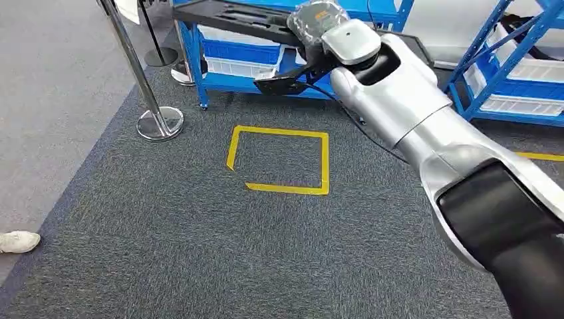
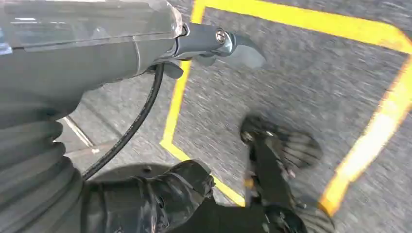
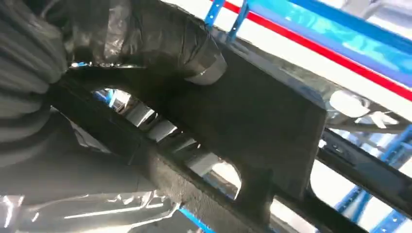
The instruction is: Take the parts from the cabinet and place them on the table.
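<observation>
carrying step: my right hand [image 3: 145, 43] is clamped on the long black foam-like part [image 3: 252, 126], lifted near the blue metal cabinet [image 1: 233, 66].
next i need the yellow-taped square on the floor; my left hand [image 2: 160, 43] hangs, grasp unclear.

Right arm [image 1: 425, 126] reaches forward and up across the head view, silver upper segments, dark elbow cover nearest the camera. Right hand [image 1: 318, 30] raised at the end of it, wrapped in clear film, gripping a long black part [image 3: 272, 116]; thumb [image 3: 160, 43] pressed over the part's upper face. Left hand [image 2: 194, 46] hangs over the floor; whether its fingers are apart or curled is not clear.
</observation>
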Controlling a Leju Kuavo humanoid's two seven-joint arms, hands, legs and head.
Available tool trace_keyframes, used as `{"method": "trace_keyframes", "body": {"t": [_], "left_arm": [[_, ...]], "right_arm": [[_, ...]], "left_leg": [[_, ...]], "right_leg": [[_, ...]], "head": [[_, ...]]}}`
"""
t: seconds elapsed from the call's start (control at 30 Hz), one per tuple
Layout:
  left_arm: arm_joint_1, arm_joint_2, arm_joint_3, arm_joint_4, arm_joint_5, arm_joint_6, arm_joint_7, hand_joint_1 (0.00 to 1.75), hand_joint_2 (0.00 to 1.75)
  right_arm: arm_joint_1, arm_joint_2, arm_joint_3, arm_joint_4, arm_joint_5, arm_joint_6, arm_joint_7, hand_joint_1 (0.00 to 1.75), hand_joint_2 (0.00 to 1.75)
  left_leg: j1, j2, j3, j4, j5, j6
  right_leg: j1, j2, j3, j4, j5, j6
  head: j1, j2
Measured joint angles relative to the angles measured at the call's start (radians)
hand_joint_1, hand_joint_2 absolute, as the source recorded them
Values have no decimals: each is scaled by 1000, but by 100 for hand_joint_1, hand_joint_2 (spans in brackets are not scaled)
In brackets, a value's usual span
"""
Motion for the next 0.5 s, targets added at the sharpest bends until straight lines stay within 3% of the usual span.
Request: {"method": "trace_keyframes", "body": {"t": [0.03,0.07,0.1,0.13,0.17,0.2,0.23,0.3,0.33,0.4,0.43,0.47,0.5], "left_arm": [[1,0,0,0,1,0,0,0,175],[2,0,0,0,2,0,1,0,175],[2,0,0,0,2,0,2,0,175],[2,0,0,0,2,0,2,0,175],[2,0,0,0,3,0,2,0,175],[2,0,0,0,3,0,3,0,175],[1,0,0,0,3,0,3,0,175],[1,-2,0,0,5,-10,-16,0,175],[2,-2,0,0,9,-11,-13,0,175],[1,-1,0,0,17,-4,3,0,175],[4,-1,0,0,17,-2,3,0,175],[3,-1,0,0,17,-1,0,0,175],[4,-1,0,0,17,-1,-3,0,175]], "right_arm": [[0,-1,0,1,0,0,0,175,175],[0,-1,0,3,0,0,0,175,175],[1,-1,0,4,0,0,0,175,175],[2,-1,0,6,1,0,0,175,175],[2,-1,0,7,1,0,0,175,175],[2,-1,0,10,2,0,0,175,175],[1,0,0,10,2,0,0,175,175],[0,8,0,8,2,-1,0,175,175],[0,8,0,9,2,-3,-1,175,175],[-3,7,0,11,2,-3,-4,175,175],[-1,8,0,11,2,-2,-5,175,175],[-2,11,0,12,2,-2,-5,175,175],[-2,12,0,12,2,-2,-5,175,175]], "left_leg": [[-1,0,-17,0,14,0],[-1,0,-35,1,27,-1],[-2,0,-53,3,41,-2],[-2,0,-74,4,56,-3],[-3,1,-89,5,67,-4],[-3,1,-109,6,82,-8],[-3,1,-121,6,95,-12],[-5,1,-133,5,110,-22],[-2,2,-128,-4,122,-30],[2,5,-127,-20,149,-43],[-3,2,-131,-31,158,-52],[2,0,-143,-16,124,-53],[2,0,-154,24,66,-56]], "right_leg": [[-1,0,-8,71,-60,3],[-1,1,-15,139,-94,5],[-1,1,-15,191,-95,6],[-1,1,0,213,-61,5],[0,1,26,200,-25,3],[1,1,80,147,16,-2],[2,2,146,71,25,-9],[14,3,278,-125,-68,-22],[15,0,275,-127,-69,-23],[22,2,258,-135,-49,-36],[13,0,254,-148,-30,-47],[10,-4,251,-152,-15,-52],[10,-4,239,-152,-5,-64]], "head": [[0,0],[0,0],[0,0],[0,0],[0,0],[0,0],[0,0],[0,0],[-1,0],[1,0],[2,0],[2,0],[-1,0]]}}
